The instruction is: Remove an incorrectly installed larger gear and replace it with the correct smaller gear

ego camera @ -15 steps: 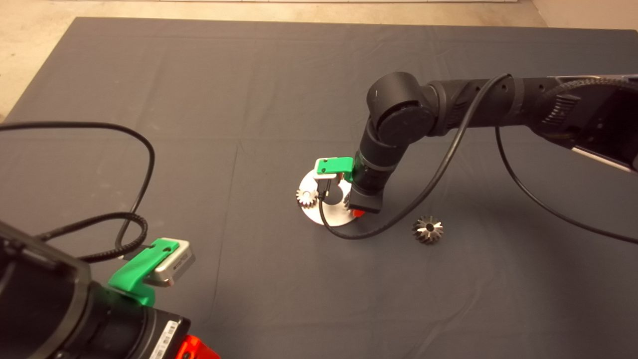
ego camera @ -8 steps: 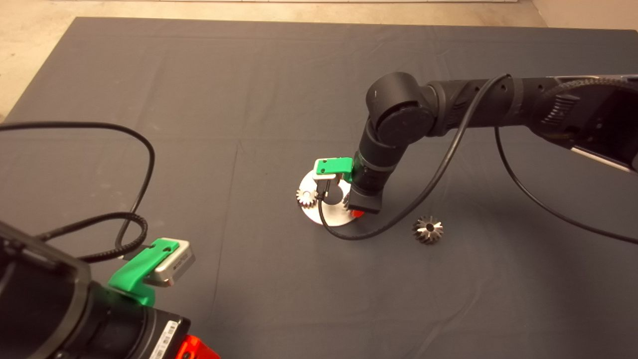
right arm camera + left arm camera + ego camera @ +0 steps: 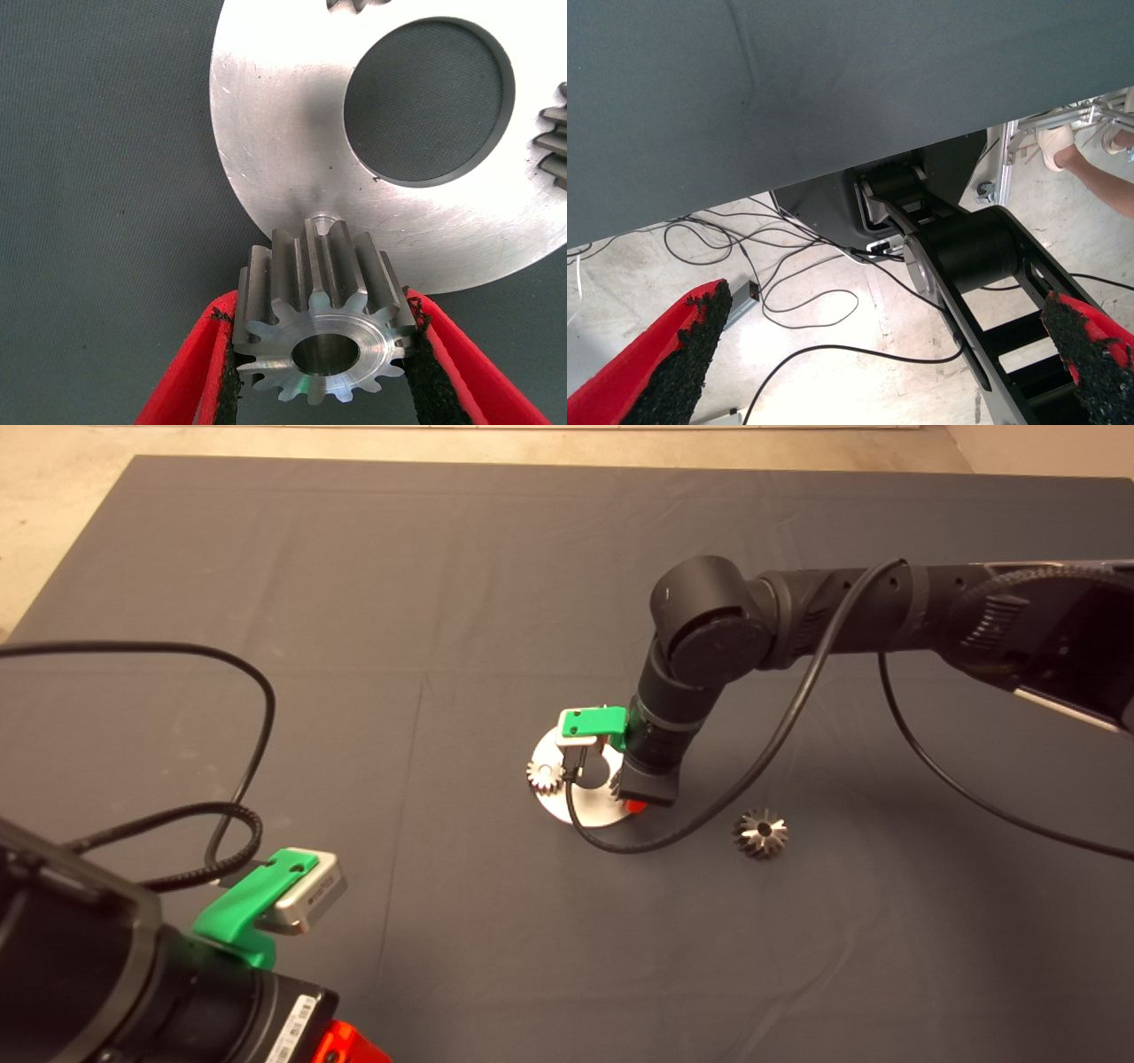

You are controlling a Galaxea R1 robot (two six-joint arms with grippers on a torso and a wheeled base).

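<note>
The right claw (image 3: 323, 354) grips the small silvery fine-toothed steel gear (image 3: 321, 323) over the near edge of the round steel plate (image 3: 589, 808). The wide dark grey bevel gear (image 3: 760, 833) lies discarded to the right on the surface. Installation is in hand; next, its bore must meet the peg (image 3: 323, 218). The left claw (image 3: 877, 354) waits, spread wide, at near left.

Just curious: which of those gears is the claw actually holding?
The smaller gear, pinched in the right claw over the round plate. The larger gear lies apart on the mat.

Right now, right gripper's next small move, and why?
Probably ease the smaller gear down onto the peg on the plate. The right gripper pinches it just short of that peg; the larger gear already lies off on the mat.
</note>
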